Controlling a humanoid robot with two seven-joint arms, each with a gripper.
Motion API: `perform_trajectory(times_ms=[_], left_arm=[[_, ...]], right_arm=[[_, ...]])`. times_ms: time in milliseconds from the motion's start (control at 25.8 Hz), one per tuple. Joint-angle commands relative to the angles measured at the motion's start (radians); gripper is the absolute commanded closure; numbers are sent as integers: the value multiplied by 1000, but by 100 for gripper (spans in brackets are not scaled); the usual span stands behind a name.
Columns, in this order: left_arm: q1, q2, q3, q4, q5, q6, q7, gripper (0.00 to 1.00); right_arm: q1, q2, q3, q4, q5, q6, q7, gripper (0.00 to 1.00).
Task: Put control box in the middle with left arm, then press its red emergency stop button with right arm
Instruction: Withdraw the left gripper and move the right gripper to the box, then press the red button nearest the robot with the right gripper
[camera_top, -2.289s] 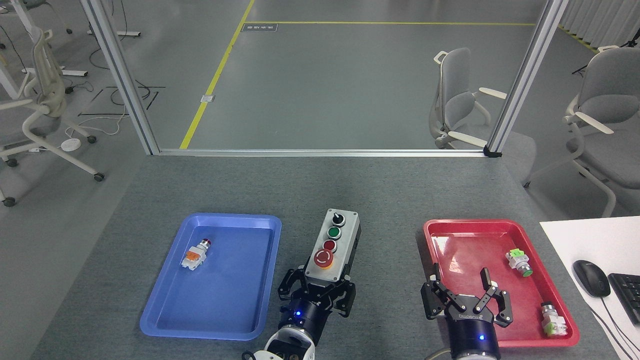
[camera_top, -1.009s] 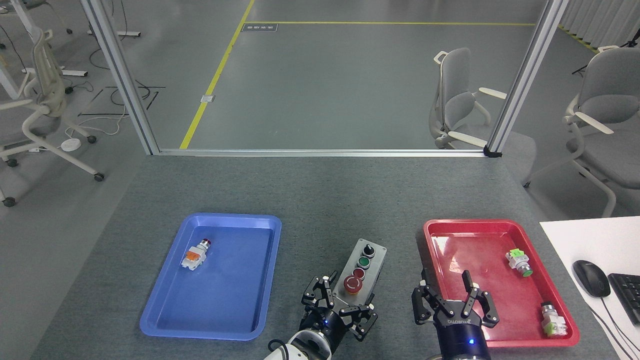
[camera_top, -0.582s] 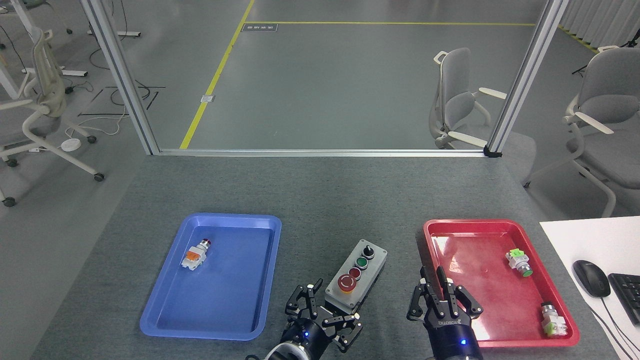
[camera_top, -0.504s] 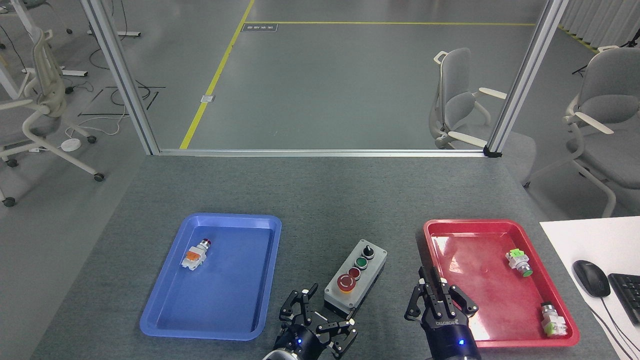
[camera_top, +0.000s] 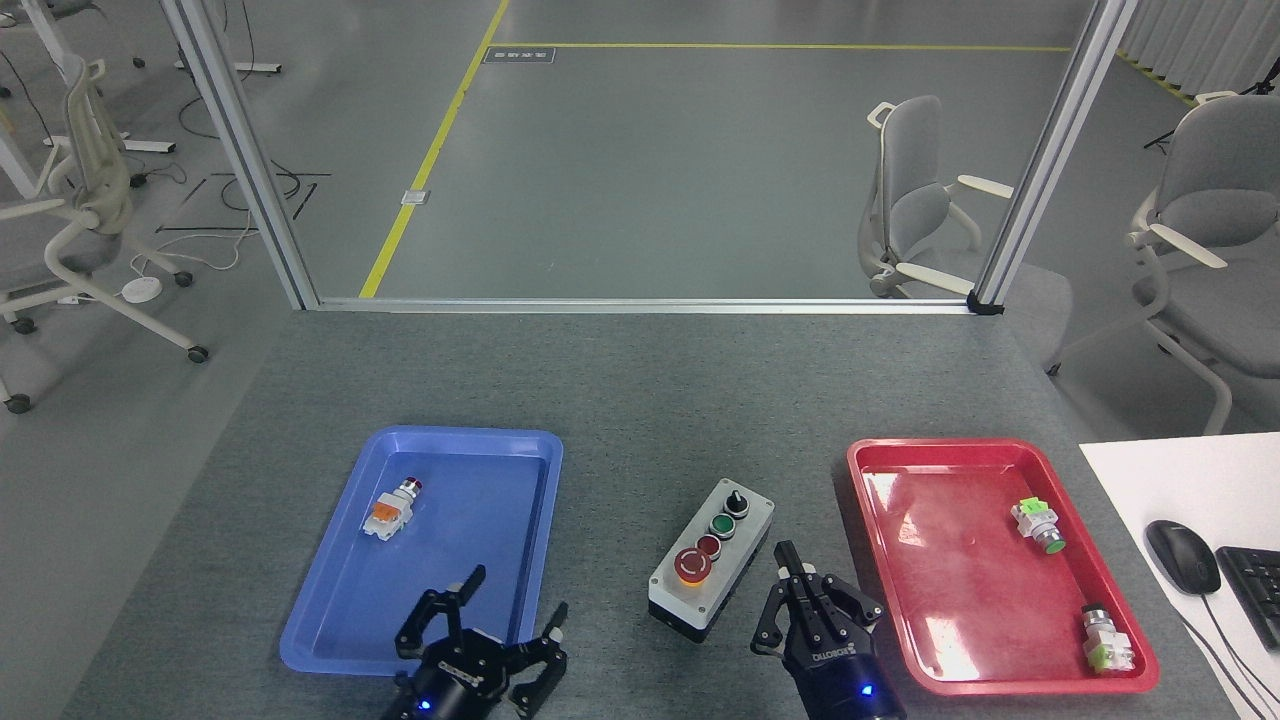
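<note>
The desk (camera_top: 640, 390), dark grey and speckled, carries a blue tray (camera_top: 330, 640) on the left and a red tray (camera_top: 1000, 620) on the right. Between the trays the control box (camera_top: 745, 535) lies flat on the bare middle (camera_top: 640, 450) of the desk, set at a slant, with nothing touching it. The left pincer (camera_top: 508, 606) hovers over the blue tray's near edge, released, fingers spread wide. The right pincer (camera_top: 790, 562) stands just right of the box, fingers drawn together to a point, clenched on nothing. The red emergency stop button (camera_top: 692, 565) sits at the box's near end. A small pushbutton (camera_top: 392, 508) lies in the blue tray.
</note>
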Motion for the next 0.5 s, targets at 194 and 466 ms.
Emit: perform_trajectory(times_ms=[194, 466], left_arm=[[-4, -12, 480, 20, 137, -143, -15, 1], [-44, -12, 485, 57, 143, -47, -11, 1]], right_arm=[[-69, 37, 97, 89, 4, 62, 19, 100], [-93, 40, 125, 158, 4, 82, 19, 100]])
